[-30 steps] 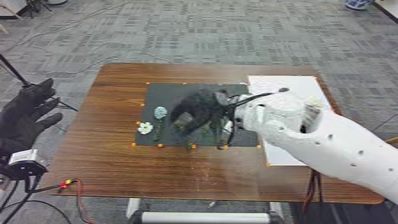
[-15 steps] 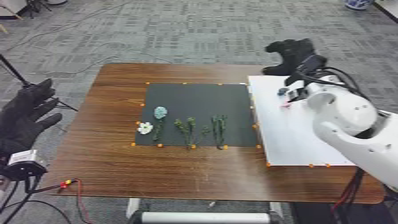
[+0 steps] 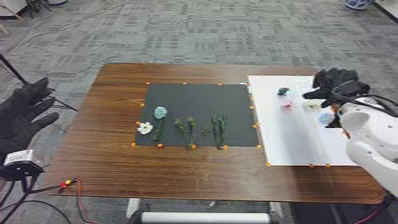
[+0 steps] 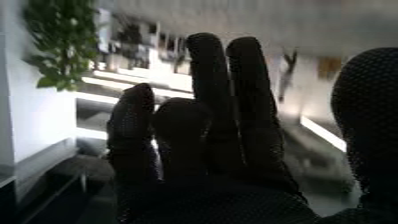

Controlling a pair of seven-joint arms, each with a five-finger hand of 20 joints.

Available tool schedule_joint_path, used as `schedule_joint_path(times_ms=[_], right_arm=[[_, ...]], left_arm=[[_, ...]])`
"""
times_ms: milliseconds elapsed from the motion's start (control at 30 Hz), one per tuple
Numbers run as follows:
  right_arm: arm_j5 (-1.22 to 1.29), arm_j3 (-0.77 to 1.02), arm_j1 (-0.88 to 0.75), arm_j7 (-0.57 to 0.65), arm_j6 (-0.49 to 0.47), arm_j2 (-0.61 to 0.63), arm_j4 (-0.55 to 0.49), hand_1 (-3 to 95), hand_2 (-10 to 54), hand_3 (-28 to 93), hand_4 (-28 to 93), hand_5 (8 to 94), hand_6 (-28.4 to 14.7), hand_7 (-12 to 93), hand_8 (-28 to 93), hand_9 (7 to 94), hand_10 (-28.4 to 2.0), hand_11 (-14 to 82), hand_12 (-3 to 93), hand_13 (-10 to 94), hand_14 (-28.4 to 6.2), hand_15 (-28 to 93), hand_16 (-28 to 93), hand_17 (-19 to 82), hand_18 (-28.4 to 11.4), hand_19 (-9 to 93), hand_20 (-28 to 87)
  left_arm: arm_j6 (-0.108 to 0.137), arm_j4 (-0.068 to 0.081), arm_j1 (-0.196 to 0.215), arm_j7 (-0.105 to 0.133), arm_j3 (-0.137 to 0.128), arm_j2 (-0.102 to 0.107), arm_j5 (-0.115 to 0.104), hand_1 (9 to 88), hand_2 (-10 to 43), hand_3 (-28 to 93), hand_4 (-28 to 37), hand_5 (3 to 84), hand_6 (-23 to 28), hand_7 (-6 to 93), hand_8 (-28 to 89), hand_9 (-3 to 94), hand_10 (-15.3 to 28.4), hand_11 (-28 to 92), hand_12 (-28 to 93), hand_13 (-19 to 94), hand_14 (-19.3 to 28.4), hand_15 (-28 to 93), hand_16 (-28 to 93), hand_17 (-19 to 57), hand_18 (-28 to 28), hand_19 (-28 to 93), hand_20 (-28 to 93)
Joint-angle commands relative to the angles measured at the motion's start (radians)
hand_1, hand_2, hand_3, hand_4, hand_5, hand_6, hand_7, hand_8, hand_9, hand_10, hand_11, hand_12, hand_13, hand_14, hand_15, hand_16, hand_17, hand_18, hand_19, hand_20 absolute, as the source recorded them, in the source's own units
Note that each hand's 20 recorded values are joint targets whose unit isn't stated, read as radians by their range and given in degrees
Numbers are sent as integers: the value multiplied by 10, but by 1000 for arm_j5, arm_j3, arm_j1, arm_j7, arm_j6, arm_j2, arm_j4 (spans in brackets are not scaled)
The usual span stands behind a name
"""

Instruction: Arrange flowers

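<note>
Black right hand (image 3: pixel 336 84): hung well to the right of the mat (image 3: pixel 197 95), about level with its far end. Was open wide in the right wrist view, with long fingers (image 4: pixel 209 75) up and the thumb (image 4: pixel 369 125) well apart from them. Black left hand (image 3: pixel 18 120): waited well to the left of the mat, off past the table (image 3: pixel 98 165). Was open too, with fingers loose and spread.

Pale blue flower (image 3: pixel 160 112): lay on the left part of the mat, with its green stem toward the mat's near side. White flower (image 3: pixel 145 128): lay at the mat's left edge, a bit nearer. Green stems (image 3: pixel 190 132): lay near the mat's middle, on the near half. More green stems (image 3: pixel 218 130): lay on the mat too, to the right, side by side.

White board (image 3: pixel 289 145): lay flat just beside the mat, on the right. Small dark flower (image 3: pixel 282 91), pink flower (image 3: pixel 287 105), cream flower (image 3: pixel 310 106) and light blue flower (image 3: pixel 326 118): were all set to the right of the mat, with the light blue one farthest off. Orange dots (image 3: pixel 160 145): ran around the mat. Red and black wires (image 3: pixel 73 184): lay nearer than the mat, off to its left.
</note>
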Motion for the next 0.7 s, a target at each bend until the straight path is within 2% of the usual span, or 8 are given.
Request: schedule_joint_path(times_ms=[33,300,467,567,700], right_arm=[[-25,-29,-48,79,-45,1,76,246,-95,788,-283,580,14,294,-140,635,-90,213,196,609,-107,844,333,268,-216,772,544],[-37,-93,-13,127,-41,8,138,230,-95,806,-283,538,7,284,-141,557,-108,183,192,561,-117,837,337,246,-218,761,544],[-22,-148,35,128,-46,0,183,226,-95,815,-283,534,7,284,-140,547,-110,185,197,549,-118,833,329,244,-217,759,544],[-23,-171,44,123,-34,-1,200,231,-95,816,-283,524,7,284,-143,540,-109,185,199,569,-98,775,295,249,-216,759,540],[-22,-187,54,118,-73,-6,212,253,-95,818,-283,521,14,289,-144,552,-103,206,206,584,-85,744,285,256,-215,761,537]], left_arm=[[-9,-5,-2,3,-10,2,2,323,-45,412,-283,179,13,186,-80,108,79,163,208,18,108,338,-48,-136,190,307,105],[-10,0,0,4,-6,6,1,323,-46,413,-283,179,13,187,-80,109,80,161,208,19,108,339,-49,-136,191,307,105],[-15,1,2,1,-5,6,0,325,-46,410,-283,179,12,186,-80,109,80,161,208,19,108,339,-49,-136,191,306,105],[-15,0,4,3,-5,4,0,325,-45,410,-283,178,12,187,-80,108,79,162,208,18,108,339,-49,-136,191,306,105],[-15,2,0,-2,-1,8,0,326,-44,409,-283,179,13,186,-80,108,79,160,208,18,108,340,-49,-136,191,306,105]])
